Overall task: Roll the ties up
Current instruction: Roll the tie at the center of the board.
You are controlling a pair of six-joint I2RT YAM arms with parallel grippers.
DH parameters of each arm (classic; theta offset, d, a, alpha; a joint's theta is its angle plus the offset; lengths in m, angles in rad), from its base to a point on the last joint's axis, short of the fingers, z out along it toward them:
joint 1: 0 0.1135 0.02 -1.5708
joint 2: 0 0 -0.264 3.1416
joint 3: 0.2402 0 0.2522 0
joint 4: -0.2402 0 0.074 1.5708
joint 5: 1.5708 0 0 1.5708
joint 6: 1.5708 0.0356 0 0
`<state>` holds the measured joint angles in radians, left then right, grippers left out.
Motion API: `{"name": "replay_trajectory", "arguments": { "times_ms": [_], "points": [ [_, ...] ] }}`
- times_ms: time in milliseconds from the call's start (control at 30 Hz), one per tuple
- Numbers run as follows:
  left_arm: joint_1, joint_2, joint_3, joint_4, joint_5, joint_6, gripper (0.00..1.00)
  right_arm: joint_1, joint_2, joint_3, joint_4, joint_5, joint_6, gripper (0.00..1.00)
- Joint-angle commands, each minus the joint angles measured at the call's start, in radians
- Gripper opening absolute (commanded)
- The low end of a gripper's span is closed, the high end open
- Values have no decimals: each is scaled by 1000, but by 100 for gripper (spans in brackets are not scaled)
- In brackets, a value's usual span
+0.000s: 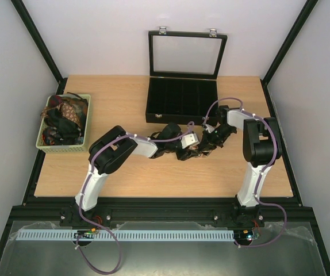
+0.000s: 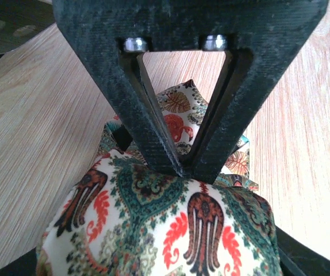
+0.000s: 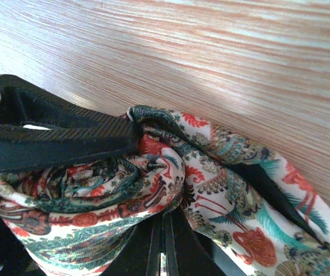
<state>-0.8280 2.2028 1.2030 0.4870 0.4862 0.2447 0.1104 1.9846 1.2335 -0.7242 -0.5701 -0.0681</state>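
Soft, slippery cream paisley fabric necktie (image 3: 96, 195), bunching loosely: our right gripper (image 3: 162, 233) sits closed under it, left gripper (image 2: 182, 167) is on it. We'd pinch the outer wrap.

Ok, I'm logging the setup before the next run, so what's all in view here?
tie: one, cream with green and red paisley, partly rolled, table centre
more ties: a pile, brown and dark, in the basket
basket: one, pale green, table's left edge
case: one, black, glass lid up, back of table
table: one, light wood
left pincer: one, black, on the tie
right pincer: one, black, shut, tips under the tie
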Motion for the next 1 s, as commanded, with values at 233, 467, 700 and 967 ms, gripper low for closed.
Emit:
{"name": "replay_trajectory", "arguments": {
  "times_ms": [233,467,700,967],
  "points": [
    [-15,-137,-153,-70,34,81,71,54,126,-9,75,221,-83,1],
    [26,-160,-178,-17,-1,-2,78,135,114,-19,88,200,-110,1],
    [19,-128,-147,4,-13,-6,81,145,115,-20,85,212,-113,1],
    [16,-112,-128,-12,1,121,73,145,122,-18,72,231,-118,2]
  ]
}}
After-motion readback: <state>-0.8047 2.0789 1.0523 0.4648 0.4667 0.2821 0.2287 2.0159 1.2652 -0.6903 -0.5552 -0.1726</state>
